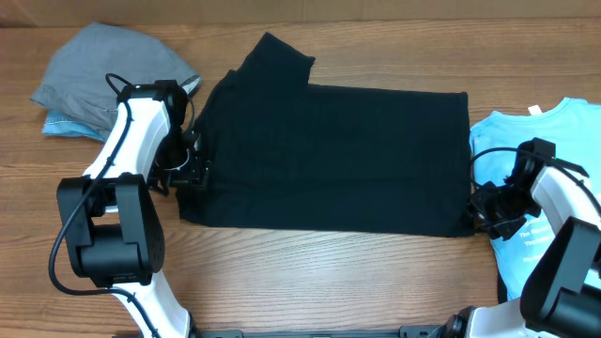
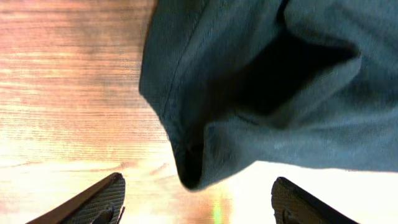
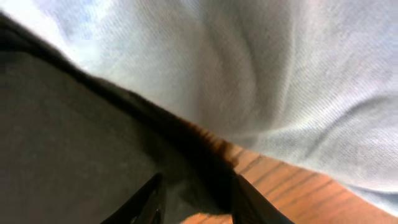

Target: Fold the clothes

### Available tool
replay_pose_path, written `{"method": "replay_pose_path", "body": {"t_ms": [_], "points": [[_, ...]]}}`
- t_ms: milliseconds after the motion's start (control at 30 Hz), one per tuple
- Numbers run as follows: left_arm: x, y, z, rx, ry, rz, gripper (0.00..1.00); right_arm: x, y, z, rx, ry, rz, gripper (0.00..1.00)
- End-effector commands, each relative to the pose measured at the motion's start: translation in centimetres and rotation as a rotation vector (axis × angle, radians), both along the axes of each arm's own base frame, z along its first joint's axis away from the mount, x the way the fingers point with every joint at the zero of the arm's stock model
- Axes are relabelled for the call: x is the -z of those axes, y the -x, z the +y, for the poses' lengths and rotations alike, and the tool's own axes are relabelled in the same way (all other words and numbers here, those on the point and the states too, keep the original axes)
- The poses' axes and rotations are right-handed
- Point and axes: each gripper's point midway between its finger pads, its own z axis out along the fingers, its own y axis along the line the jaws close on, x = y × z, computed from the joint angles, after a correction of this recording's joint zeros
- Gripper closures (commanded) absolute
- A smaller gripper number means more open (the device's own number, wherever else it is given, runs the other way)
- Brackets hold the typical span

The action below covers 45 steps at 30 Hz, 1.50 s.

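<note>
The black T-shirt (image 1: 329,155) lies folded into a wide rectangle across the middle of the table, one sleeve sticking out at the back left. My left gripper (image 1: 192,174) sits at its left edge. In the left wrist view this gripper (image 2: 196,199) is open wide, and a hanging corner of the shirt (image 2: 261,93) ends just ahead of the gap, touching neither finger. My right gripper (image 1: 484,211) is at the shirt's front right corner. Its jaws (image 3: 196,199) stand apart with the black hem (image 3: 74,137) loose between them. The light blue T-shirt (image 1: 554,150) lies just right of it.
A crumpled grey garment (image 1: 103,75) lies at the back left, with a bit of light blue cloth (image 1: 61,125) under it. Bare wooden table (image 1: 319,272) runs along the front. The light blue shirt (image 3: 249,68) lies close beside the black hem.
</note>
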Motion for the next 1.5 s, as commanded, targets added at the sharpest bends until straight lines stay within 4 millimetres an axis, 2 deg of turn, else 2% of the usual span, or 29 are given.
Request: {"method": "replay_pose_path", "body": {"t_ms": [0,133,200,333,367,400,533,633,767,867,967,1033,1233,1467], "points": [[-2.9,-1.7,0.5,-0.033,-0.014,-0.074,0.24,-2.2,-2.4,-0.7,0.01,0.004,-0.076,0.63],[-6.9,-3.2,-0.3,-0.06,0.033,-0.128,0.23,-5.6,-4.4,-0.8,0.0,0.005,-0.192,0.62],[-9.8,-4.1,-1.1,-0.065,0.074,-0.177,0.23,-8.4,-5.9,-0.5,-0.04,-0.001,-0.3,0.61],[-13.9,-4.9,-2.0,-0.069,0.129,-0.252,0.24,-13.0,-7.5,1.1,-0.133,-0.051,-0.49,0.58],[-15.6,-5.4,-2.4,-0.068,0.148,-0.305,0.29,-14.6,-7.6,1.8,-0.166,-0.066,-0.555,0.56],[-16.6,-5.5,-2.6,-0.066,0.161,-0.338,0.29,-15.4,-7.5,2.1,-0.182,-0.065,-0.582,0.54],[-20.7,-5.2,-2.6,-0.072,0.157,-0.474,0.28,-16.9,-6.6,2.6,-0.196,-0.06,-0.618,0.47],[-23.8,-3.8,-2.6,-0.075,0.152,-0.569,0.27,-17.4,-6.2,3.3,-0.199,-0.091,-0.626,0.44],[-26.3,-1.8,-2.1,-0.127,0.112,-0.648,0.25,-17.7,-6.0,4.3,-0.204,-0.147,-0.636,0.43],[-26.4,-0.4,-1.5,-0.185,0.074,-0.649,0.2,-17.9,-6.1,4.6,-0.206,-0.167,-0.645,0.43],[-24.7,0.2,-1.3,-0.217,0.06,-0.592,0.12,-17.9,-6.1,4.6,-0.206,-0.169,-0.646,0.4],[-23.1,0.3,-1.5,-0.24,0.068,-0.541,0.0,-17.9,-6.1,4.6,-0.207,-0.169,-0.648,0.38],[-18.8,-1.0,-2.8,-0.249,0.14,-0.475,0.0,-17.9,-6.2,4.6,-0.207,-0.167,-0.649,0.32],[-17.4,-2.7,-3.9,-0.25,0.205,-0.46,0.0,-17.7,-6.1,4.3,-0.205,-0.149,-0.641,0.27]]}}
